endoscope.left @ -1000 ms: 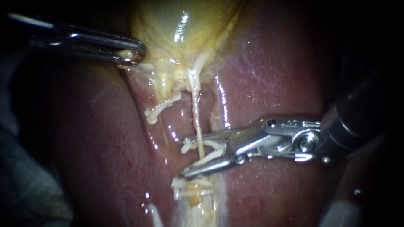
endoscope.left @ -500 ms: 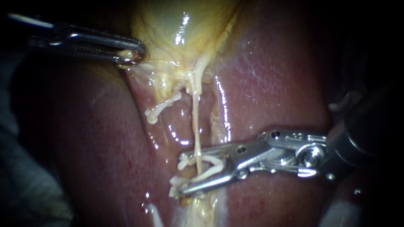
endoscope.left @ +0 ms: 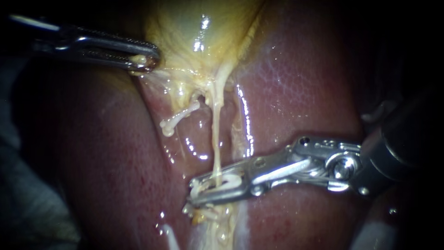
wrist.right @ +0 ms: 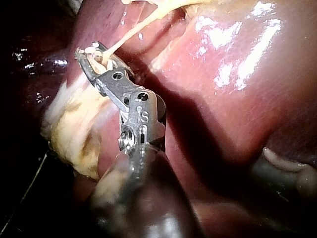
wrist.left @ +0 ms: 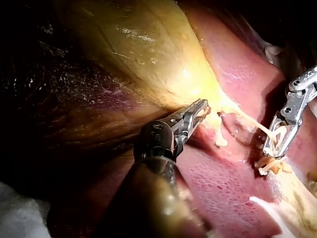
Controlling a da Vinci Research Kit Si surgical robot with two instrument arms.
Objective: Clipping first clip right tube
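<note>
Two instruments in view, both loaded. Nearest the endoscope: a frayed patch of pale fatty tissue (endoscope.left: 216, 221) on the liver (endoscope.left: 296, 83), just below the working point.

Right instrument (endoscope.left: 196, 190): jaws drawn nearly together, only a narrow gap between them, and a white clip (endoscope.left: 223, 183) is seated in that gap. The right tube (endoscope.left: 216, 139), a thin pale strand, runs down from the gallbladder neck and passes through the clip, so the jaws straddle it at its lower end, close to the fatty patch.

Further off: a closed white clip sits on the tissue below the gallbladder neck, apart from the jaws.

Farthest: the left instrument (endoscope.left: 147, 59) has its jaws closed on the gallbladder (endoscope.left: 185, 28) edge and holds it up; the right tube looks taut.

Risks, as I judge them:
- The clip tips may not reach past the tube, leaving a partial closure. I cannot confirm the far side.
- Frayed tissue caught in the clip could make a poor seat.
- Any sideways drag by the right instrument on so thin and taut a strand could tear it.
</note>
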